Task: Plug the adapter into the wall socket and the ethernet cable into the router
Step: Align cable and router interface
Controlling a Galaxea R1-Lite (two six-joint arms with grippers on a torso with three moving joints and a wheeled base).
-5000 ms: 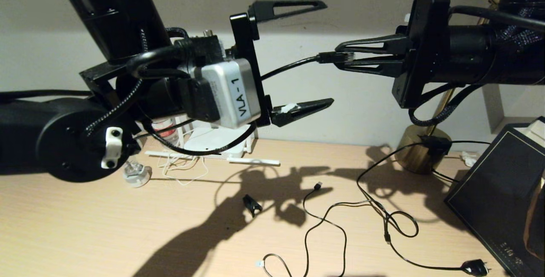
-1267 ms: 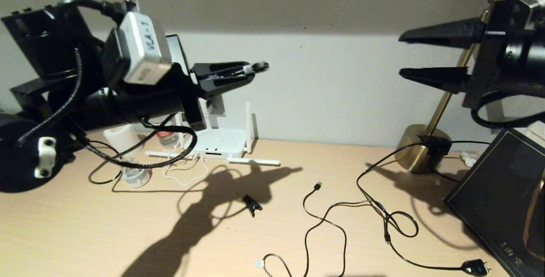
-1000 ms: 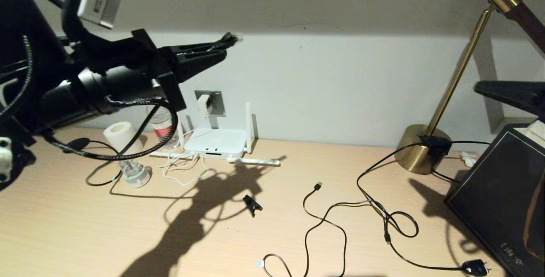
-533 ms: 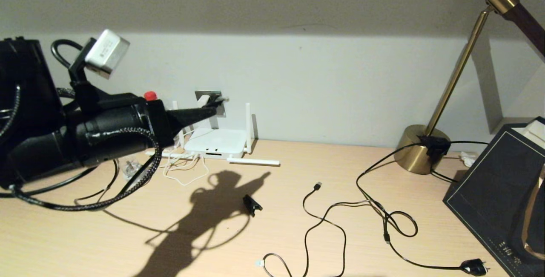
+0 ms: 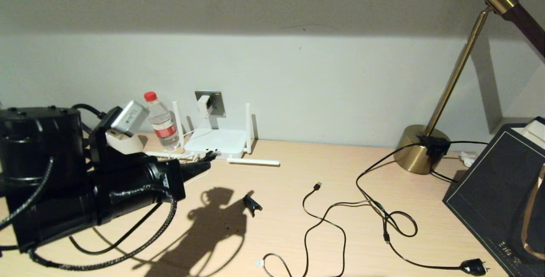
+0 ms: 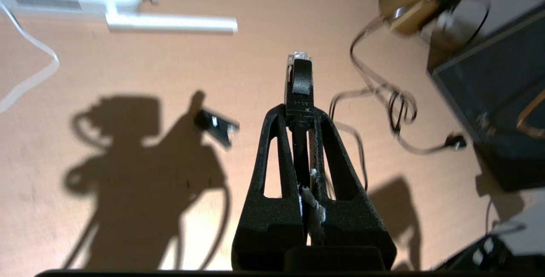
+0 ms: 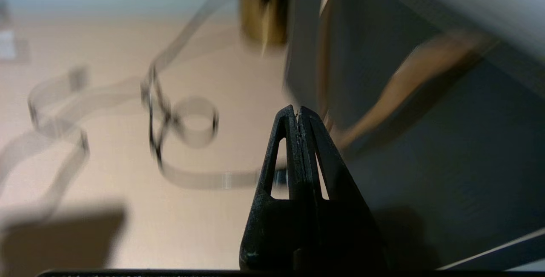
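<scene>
My left gripper (image 5: 207, 160) is shut on the ethernet cable (image 6: 300, 93), well above the table. The cable's clear connector (image 6: 299, 56) sticks out past the fingertips and is in the air, well short of the router (image 5: 215, 144). The router is a flat white box with upright antennas; one antenna (image 6: 170, 23) lies flat on the table. Behind the router the adapter (image 5: 203, 105) sits in the grey wall socket (image 5: 215, 103), and its white cord (image 6: 30, 76) trails down. My right gripper (image 7: 298, 115) is shut on nothing beside a black box and does not show in the head view.
A water bottle (image 5: 161, 120) stands left of the router. A small black clip (image 5: 252, 204) lies mid-table. Loose black cables (image 5: 340, 221) sprawl to the right and end in a chunky plug (image 5: 474, 266). A brass lamp base (image 5: 419, 149) and a black box (image 5: 498, 191) fill the right side.
My left arm has come down from socket height to a point well above the table, short of the router, still holding the ethernet cable. The right arm has left the head view.
</scene>
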